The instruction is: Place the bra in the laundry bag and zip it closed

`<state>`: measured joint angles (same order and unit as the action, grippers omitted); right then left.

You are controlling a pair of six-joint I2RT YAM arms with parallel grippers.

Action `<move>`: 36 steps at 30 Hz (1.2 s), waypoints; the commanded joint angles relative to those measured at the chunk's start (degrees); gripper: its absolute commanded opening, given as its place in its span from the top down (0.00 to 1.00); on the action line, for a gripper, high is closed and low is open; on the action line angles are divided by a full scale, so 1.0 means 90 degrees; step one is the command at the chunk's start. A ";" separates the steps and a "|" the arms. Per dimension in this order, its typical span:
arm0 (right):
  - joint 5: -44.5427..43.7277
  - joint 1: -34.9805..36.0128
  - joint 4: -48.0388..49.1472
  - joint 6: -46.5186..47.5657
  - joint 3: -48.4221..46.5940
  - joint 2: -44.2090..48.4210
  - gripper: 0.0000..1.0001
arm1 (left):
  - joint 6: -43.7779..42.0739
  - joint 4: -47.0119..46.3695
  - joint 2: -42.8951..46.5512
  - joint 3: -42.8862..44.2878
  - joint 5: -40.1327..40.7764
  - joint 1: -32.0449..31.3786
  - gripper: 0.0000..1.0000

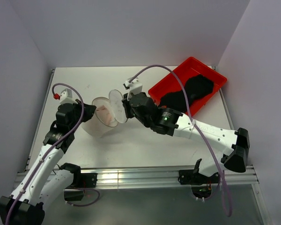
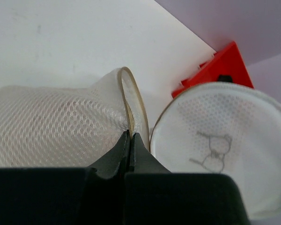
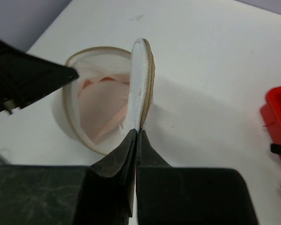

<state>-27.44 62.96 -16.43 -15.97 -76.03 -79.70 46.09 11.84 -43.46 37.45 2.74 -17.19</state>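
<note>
– Both pairs of fingers look pressed together. What has each got?
– The left gripper [image 2: 130,136] is closed right down on the stiff tan rim of the small cylindrical white mesh laundry bag [image 2: 51,126]. The right gripper [image 3: 136,133] is clamped just as tight on the edge of the flat round mesh zip lid [image 3: 143,77], which stands on edge, swung away from the mouth.
– Where is the bag?
– Held tilted above the white table [image 1: 145,145], left of centre, mouth facing the right arm.
– And the bra?
– The pale pink bra [image 3: 105,108] lies inside the bag. Only the part showing through the mouth is clear; the lid covers some of it and the mesh blurs the rest.
– The zip?
– Too fine to make out; I cannot tell where the slider is. The dark squiggle mark [image 2: 213,152] on the lid shows clearly only from the left wrist.
– Anything else?
– A rectangular red plastic tray [image 1: 206,68] at the far right corner, holding black garments [image 1: 192,91] that merge into one dark mass. Both wrist views cut the tray down to a corner.
</note>
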 commanded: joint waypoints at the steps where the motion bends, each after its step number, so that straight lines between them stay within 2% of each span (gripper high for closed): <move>1: 0.0684 -0.0003 0.0526 -0.0003 -0.0985 0.0262 1.00 | -0.0218 0.0031 -0.0073 0.0740 0.0085 0.0405 1.00; 3: 0.0890 0.0007 0.0808 -0.0100 -0.0879 0.0379 1.00 | -0.0257 0.0110 0.0024 0.0809 0.0271 0.0581 1.00; 7: 0.1076 -0.0255 0.1199 -0.0684 -0.0177 0.0272 1.00 | -0.0170 0.0160 0.0346 0.0158 0.0389 0.1069 1.00; 12: 0.1564 -0.0842 0.1796 -0.1282 0.0498 -0.0528 1.00 | 0.0201 0.0120 0.0610 -0.0635 0.0418 0.1538 0.98; 15: 0.1905 -0.1272 0.1825 -0.1468 0.0333 -0.1104 1.00 | 0.0397 0.0013 0.0864 -0.1113 0.0204 0.1773 0.81; 16: 0.1974 -0.1360 0.1999 -0.1526 0.0313 -0.1212 1.00 | 0.0426 0.0013 0.0932 -0.1288 0.0174 0.1851 0.68; 19: 0.2316 -0.1595 0.2001 -0.1566 0.0235 -0.1544 1.00 | 0.0387 0.0042 0.1079 -0.1378 -0.0031 0.1900 0.50; 20: 0.2346 -0.1643 0.1972 -0.1556 0.0206 -0.1690 0.99 | 0.0339 0.0081 0.1128 -0.1339 -0.0080 0.1900 0.48; 21: 0.2481 -0.1654 0.1894 -0.1508 0.0148 -0.1759 0.96 | 0.0309 0.0120 0.1167 -0.1310 -0.0109 0.1900 0.45; 22: 0.2502 -0.1663 0.1671 -0.1488 0.0002 -0.1895 0.84 | 0.0270 0.0140 0.1264 -0.1232 -0.0129 0.1900 0.43; 24: 0.2541 -0.1693 0.1513 -0.1420 -0.0097 -0.1935 0.70 | 0.0231 0.0256 0.1391 -0.1125 -0.0187 0.1900 0.38; 25: 0.2561 -0.1712 0.1435 -0.1381 -0.0136 -0.1935 0.51 | 0.0183 0.0306 0.1469 -0.0989 -0.0217 0.1900 0.37; 27: 0.2483 -0.1790 0.1171 -0.1322 -0.0263 -0.1819 0.36 | 0.0114 0.0432 0.1626 -0.0822 -0.0256 0.1900 0.34; 28: 0.2434 -0.1819 0.1122 -0.1302 -0.0244 -0.1644 0.24 | 0.0056 0.0539 0.1665 -0.0647 -0.0256 0.1900 0.33; 31: 0.2414 -0.2073 0.1044 -0.1234 -0.0137 -0.1225 0.16 | -0.0013 0.0657 0.1723 -0.0383 -0.0480 0.1891 0.32; 33: 0.2395 -0.2277 0.1005 -0.1176 -0.0010 -0.0979 0.16 | -0.0042 0.0658 0.1763 -0.0314 -0.0655 0.1861 0.32; 36: 0.2268 -0.2970 0.0927 -0.1175 0.0487 -0.0491 0.21 | -0.0208 0.0550 0.1812 -0.0226 -0.1045 0.1813 0.33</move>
<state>-5.02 41.39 -7.46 -27.38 -73.71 -90.43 46.87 17.43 -27.64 33.19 -1.85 -0.51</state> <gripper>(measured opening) 0.804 0.678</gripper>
